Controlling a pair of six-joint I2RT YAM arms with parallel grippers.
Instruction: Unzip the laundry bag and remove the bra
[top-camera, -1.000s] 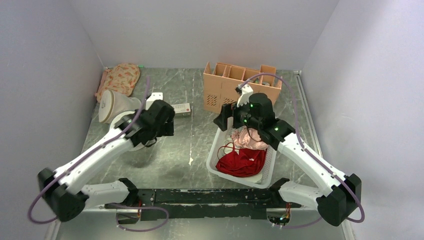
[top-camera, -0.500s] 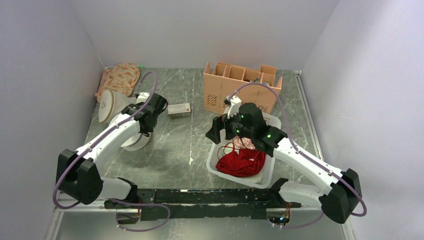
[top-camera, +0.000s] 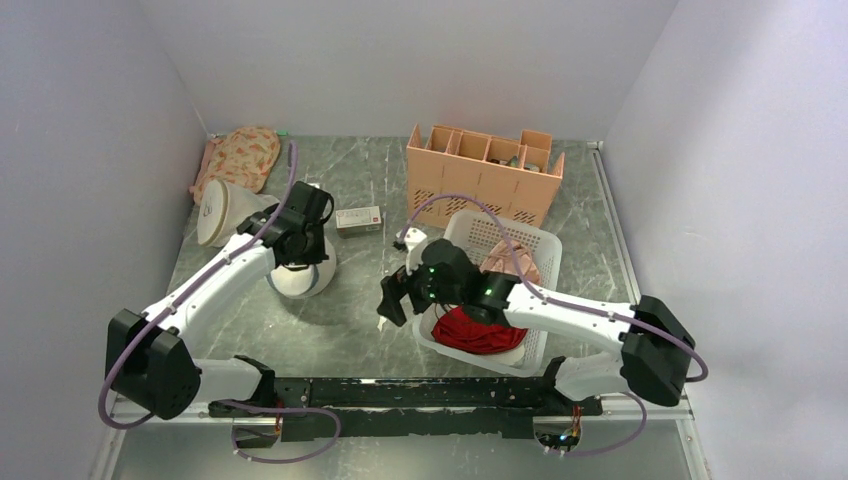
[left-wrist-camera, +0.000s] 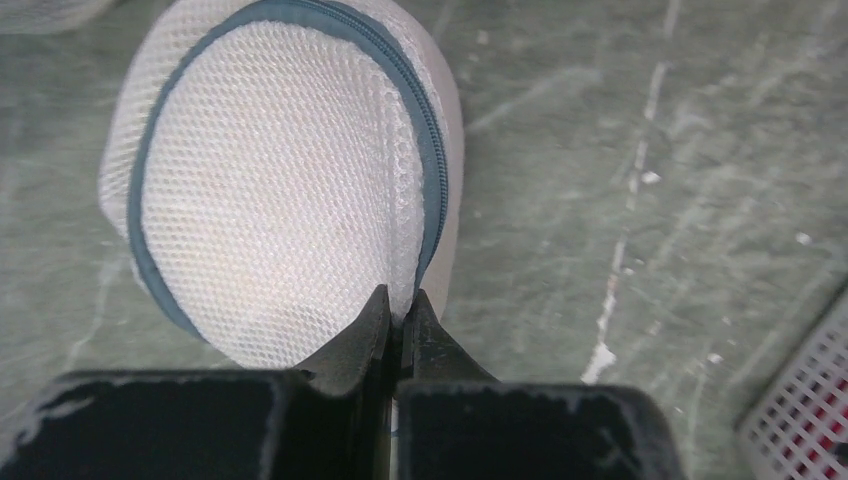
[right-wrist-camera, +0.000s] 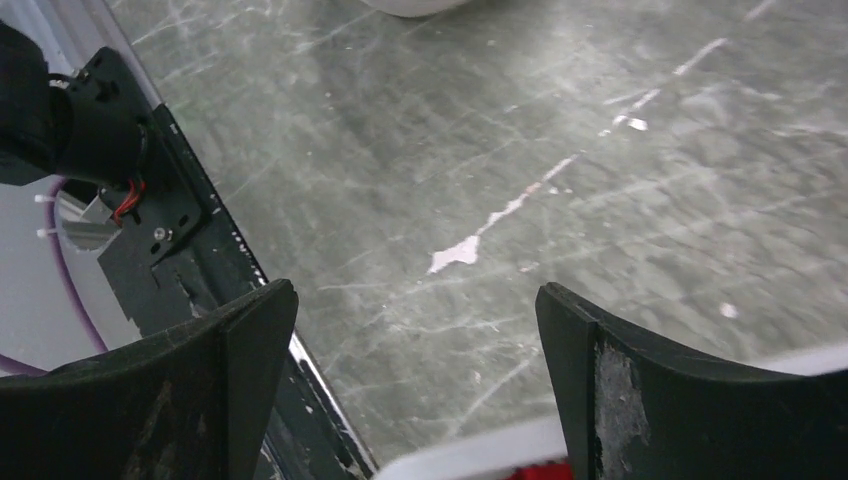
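- Grey marbled tabletop (top-camera: 380, 190) fills my views, with pale walls on three sides.
- I see the laundry bag (left-wrist-camera: 270, 200) lying on its side left of centre, one round mesh face turned up toward the left wrist camera.
- Its grey zipper (left-wrist-camera: 432, 160) runs around that face and looks closed along the stretch I can see.
- My left gripper (left-wrist-camera: 400, 310) sits at the bag's near rim, jaws pressed together and pinching the mesh right where the zipper line meets them. I cannot tell whether a zipper tab is between them.
- My right gripper (right-wrist-camera: 412, 295) hangs over bare tabletop between the bag and the white basket (top-camera: 495, 235), well apart from the bag, jaws spread wide and holding nothing.
- A red garment (top-camera: 475, 332) and a pink garment (top-camera: 512, 266) lie in the basket.
- Behind the bag rests a cream bag (top-camera: 225, 212) with a round logo on its flat end; I cannot read it.
- A small box (top-camera: 359, 219) near the left arm carries a red-edged label, its writing too small to make out.
- An orange divided organizer (top-camera: 480, 175) stands at the back.
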